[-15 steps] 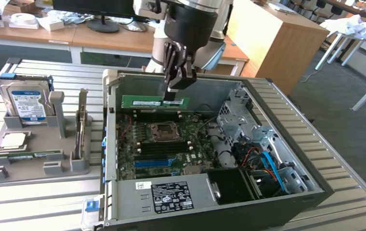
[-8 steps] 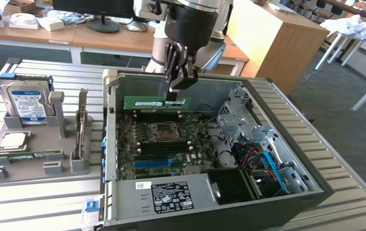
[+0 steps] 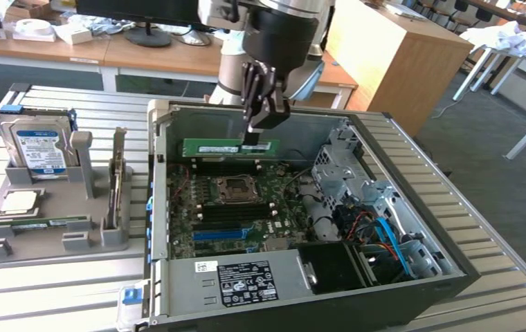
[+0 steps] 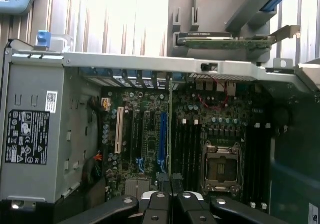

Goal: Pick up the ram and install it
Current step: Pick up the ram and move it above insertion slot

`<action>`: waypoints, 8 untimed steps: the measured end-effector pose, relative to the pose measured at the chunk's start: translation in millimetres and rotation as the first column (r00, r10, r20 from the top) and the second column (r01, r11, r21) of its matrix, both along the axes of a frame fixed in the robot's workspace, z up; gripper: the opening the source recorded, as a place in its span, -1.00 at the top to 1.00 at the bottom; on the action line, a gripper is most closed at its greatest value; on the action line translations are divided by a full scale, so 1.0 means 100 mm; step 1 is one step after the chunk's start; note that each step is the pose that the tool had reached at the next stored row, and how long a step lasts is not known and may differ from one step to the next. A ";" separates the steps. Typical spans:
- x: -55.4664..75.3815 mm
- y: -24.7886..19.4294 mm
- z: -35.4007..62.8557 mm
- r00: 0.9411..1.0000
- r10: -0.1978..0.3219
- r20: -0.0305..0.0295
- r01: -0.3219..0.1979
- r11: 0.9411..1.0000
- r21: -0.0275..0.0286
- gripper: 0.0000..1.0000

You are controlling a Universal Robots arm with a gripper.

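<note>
The ram is a long thin green stick with a pale label. It hangs level above the motherboard, inside the open computer case near its far wall. My gripper comes down from above and is shut on the stick's end toward the exterior view's right. In the wrist view the ram appears edge-on as a thin line running out from between my black fingers. It hangs over the board beside the dark memory slots and the processor socket.
The case's metal walls ring the board. A power supply sits at the near side and a drive cage with blue cables at the exterior view's right. On the left, a grey holder carries a hard drive, a silver processor and an upright card.
</note>
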State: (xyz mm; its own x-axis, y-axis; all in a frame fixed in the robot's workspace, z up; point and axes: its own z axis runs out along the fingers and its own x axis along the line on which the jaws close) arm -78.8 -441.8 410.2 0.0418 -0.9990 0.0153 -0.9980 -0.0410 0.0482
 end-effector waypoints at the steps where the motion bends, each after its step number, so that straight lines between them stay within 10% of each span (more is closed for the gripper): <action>1: 0.03 0.000 0.000 1.000 0.000 0.000 0.000 1.000 0.000 0.77; 8: 0.22 -0.001 0.000 1.000 0.000 0.000 0.000 1.000 0.000 0.77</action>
